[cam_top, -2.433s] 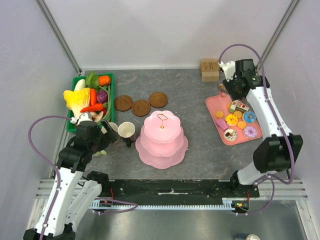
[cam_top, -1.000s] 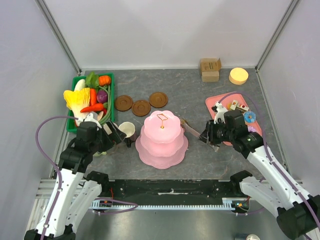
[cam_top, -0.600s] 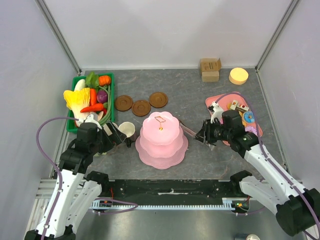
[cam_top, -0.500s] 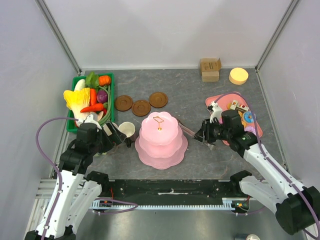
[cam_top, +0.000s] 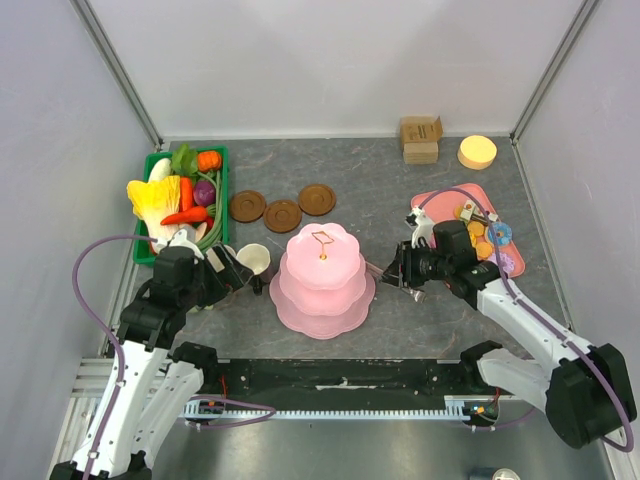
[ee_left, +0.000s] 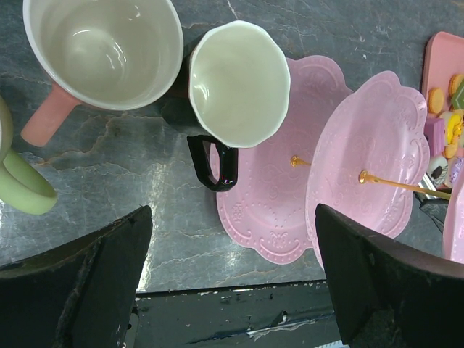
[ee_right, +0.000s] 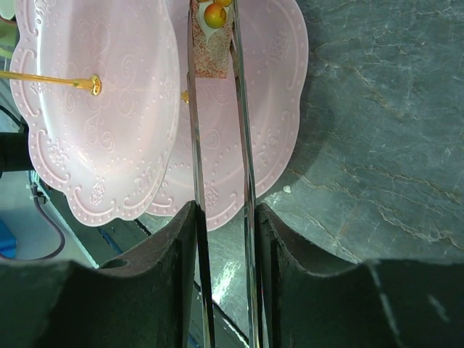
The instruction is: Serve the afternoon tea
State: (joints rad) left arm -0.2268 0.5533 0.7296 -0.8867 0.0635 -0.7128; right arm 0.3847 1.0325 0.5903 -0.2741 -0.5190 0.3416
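Note:
The pink tiered stand (cam_top: 322, 268) sits mid-table. My right gripper (cam_top: 405, 270) is shut on metal tongs (ee_right: 243, 145), whose tips pinch a pink cake bit (ee_right: 212, 43) topped with orange balls, over the stand's bottom tier (ee_right: 275, 87). To the left my left gripper (cam_top: 225, 270) is open and holds nothing, just short of the mugs. Its wrist view shows the pink mug (ee_left: 101, 51), the dark mug (ee_left: 239, 83) and a pale green mug (ee_left: 22, 188) side by side beside the stand (ee_left: 290, 196). Three brown saucers (cam_top: 282, 214) lie behind the stand. A pink tray (cam_top: 440, 200) at the right holds several snacks.
A green basket (cam_top: 222, 190) of toy vegetables stands at the back left. Two cardboard boxes (cam_top: 420, 138) and a yellow disc (cam_top: 477, 151) sit at the back right. White walls enclose the table on three sides.
My right arm has carried the tongs and cake bit leftward from beside the tray until their tips reach over the stand's bottom tier. The left arm has moved slightly to the right.

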